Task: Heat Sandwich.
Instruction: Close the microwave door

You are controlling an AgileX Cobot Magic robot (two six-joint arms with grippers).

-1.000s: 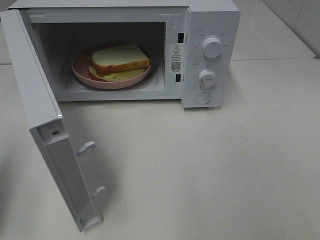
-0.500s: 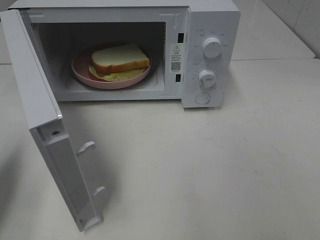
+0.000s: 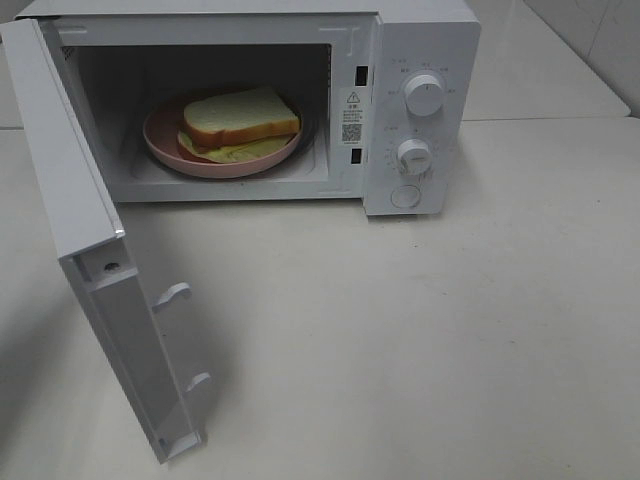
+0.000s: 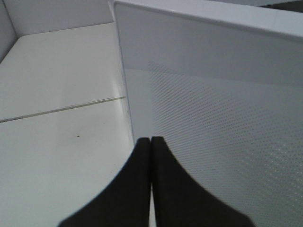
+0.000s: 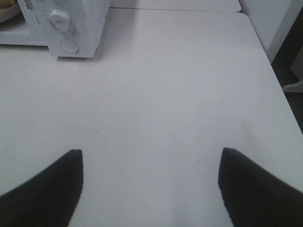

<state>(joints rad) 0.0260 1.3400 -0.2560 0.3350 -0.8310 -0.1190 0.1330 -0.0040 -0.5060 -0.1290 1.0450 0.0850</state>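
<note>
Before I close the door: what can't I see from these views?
- High view: neither gripper in frame; markings around the dials too small to read.
- Left wrist: door fills the right of the view past the left gripper; sandwich not visible.
- Right wrist: frame edge cuts off the microwave cavity.

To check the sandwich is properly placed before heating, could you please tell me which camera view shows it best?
The exterior high view: the sandwich lies in full sight on the pink plate inside the open microwave. The left wrist view faces the door; the right wrist view catches the microwave's dial side and table, no sandwich.
</note>
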